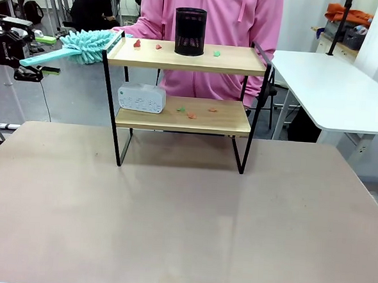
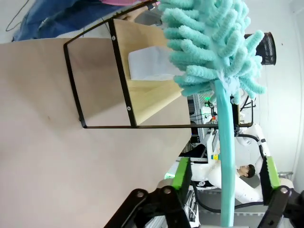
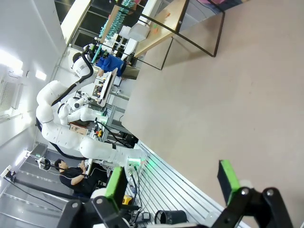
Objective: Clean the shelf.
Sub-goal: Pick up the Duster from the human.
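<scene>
Toward the far middle of the tan table [image 1: 172, 211] we've got the shelf [image 1: 232, 61] standing upright, its black legs on the tabletop and a person in a pink hoodie [image 1: 216, 15] right behind it. On the top board there's a black mesh pen cup [image 1: 190, 31] with little red scraps [image 1: 137, 43] to its left and a green scrap [image 1: 216, 53] to its right. The lower board has a white boxy gadget [image 1: 141, 98] at its left end and a few more green and orange bits [image 1: 191, 115] scattered toward the middle. Off to the left, a teal fluffy duster [image 1: 86, 45] hangs in the air roughly level, with its fuzzy head just beside the top-left rail of the shelf and its handle pointing away to the left. From the left wrist camera we see that handle running straight down between the fingers of the left gripper [image 2: 227, 164]. The green pads [image 2: 183, 173] sit on either side of it with a visible gap on both sides, so the jaws look apart and not pressed onto the handle. We honestly can't tell what's holding the duster up. The right gripper [image 3: 171, 166] is well back from the shelf over the near side of the table, its fingers spread wide with nothing between them. A white side table [image 1: 333, 86] sits off to the far right.
</scene>
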Controlling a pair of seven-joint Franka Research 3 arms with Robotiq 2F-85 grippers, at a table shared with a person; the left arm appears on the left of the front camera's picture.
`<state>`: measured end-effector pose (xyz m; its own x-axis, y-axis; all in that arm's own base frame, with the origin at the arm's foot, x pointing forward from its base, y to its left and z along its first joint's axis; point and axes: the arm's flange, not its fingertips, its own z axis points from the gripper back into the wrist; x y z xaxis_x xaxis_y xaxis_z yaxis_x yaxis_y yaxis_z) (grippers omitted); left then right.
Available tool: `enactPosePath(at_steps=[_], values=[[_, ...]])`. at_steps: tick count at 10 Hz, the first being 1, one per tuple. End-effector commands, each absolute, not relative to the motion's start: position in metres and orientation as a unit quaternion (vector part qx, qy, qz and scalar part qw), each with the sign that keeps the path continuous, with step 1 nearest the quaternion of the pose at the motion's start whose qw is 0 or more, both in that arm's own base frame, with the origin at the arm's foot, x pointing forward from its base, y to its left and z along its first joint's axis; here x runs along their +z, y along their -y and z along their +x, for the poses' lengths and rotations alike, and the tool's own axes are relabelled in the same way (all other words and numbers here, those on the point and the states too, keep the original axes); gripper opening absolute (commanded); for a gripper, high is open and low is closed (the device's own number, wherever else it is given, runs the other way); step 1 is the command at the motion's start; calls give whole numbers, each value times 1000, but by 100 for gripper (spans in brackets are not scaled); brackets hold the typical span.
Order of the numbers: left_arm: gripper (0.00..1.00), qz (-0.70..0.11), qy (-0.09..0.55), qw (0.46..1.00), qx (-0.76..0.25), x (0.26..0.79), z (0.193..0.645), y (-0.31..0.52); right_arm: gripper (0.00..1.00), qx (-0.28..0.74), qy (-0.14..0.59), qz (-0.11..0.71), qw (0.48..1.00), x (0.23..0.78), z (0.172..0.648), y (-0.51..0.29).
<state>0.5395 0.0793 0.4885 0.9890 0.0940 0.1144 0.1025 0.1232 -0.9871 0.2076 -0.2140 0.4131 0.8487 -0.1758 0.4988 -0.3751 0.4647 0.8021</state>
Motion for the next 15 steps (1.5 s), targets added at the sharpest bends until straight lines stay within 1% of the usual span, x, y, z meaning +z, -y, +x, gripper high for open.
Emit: enactPosePath(at_steps=[1,2,12,13,14,15], values=[[40,-668,83,740,2,494,538,-74,100,69,281,516,806,415,210,214],[0,-669,84,739,-2,494,537,-73,100,69,281,516,806,415,210,214],[0,-668,99,737,3,495,532,-80,100,69,281,516,806,415,210,214],[0,-662,105,742,-4,501,522,-92,100,69,281,516,806,415,210,214],[0,-642,121,756,-18,514,499,-121,100,69,281,516,806,415,210,214],[0,-651,138,746,-35,530,471,-154,100,69,281,516,806,415,210,214]])
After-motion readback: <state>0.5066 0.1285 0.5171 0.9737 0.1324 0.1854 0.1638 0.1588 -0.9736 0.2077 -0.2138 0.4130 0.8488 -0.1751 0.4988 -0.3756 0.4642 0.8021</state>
